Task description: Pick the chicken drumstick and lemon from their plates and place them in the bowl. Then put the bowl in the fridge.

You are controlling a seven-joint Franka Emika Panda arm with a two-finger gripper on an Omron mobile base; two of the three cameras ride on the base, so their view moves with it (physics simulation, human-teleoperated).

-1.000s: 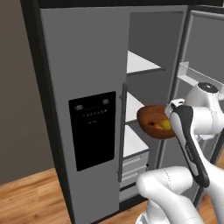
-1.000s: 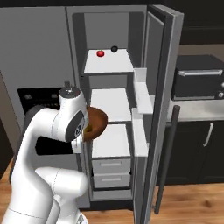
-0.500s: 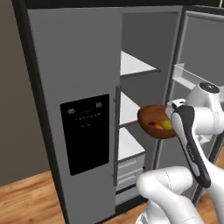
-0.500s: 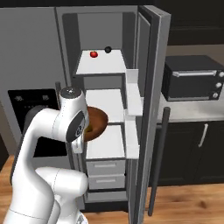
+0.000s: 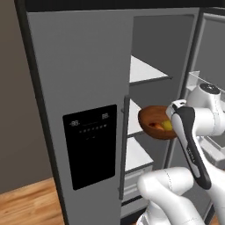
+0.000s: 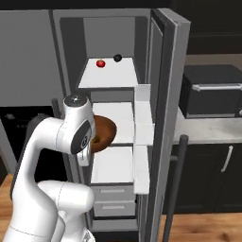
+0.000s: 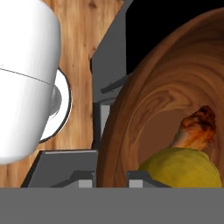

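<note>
The gripper (image 7: 111, 177) pinches the bowl (image 5: 154, 122) rim; tipping it could spill the lemon (image 7: 181, 168) at five o'clock.

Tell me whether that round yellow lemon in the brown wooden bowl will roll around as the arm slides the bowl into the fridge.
Probably a little. The round yellow lemon looks smooth and loose, so it could roll. The deep brown wooden bowl curves up around it, and the reddish-brown chicken drumstick beside it should check it.
</note>
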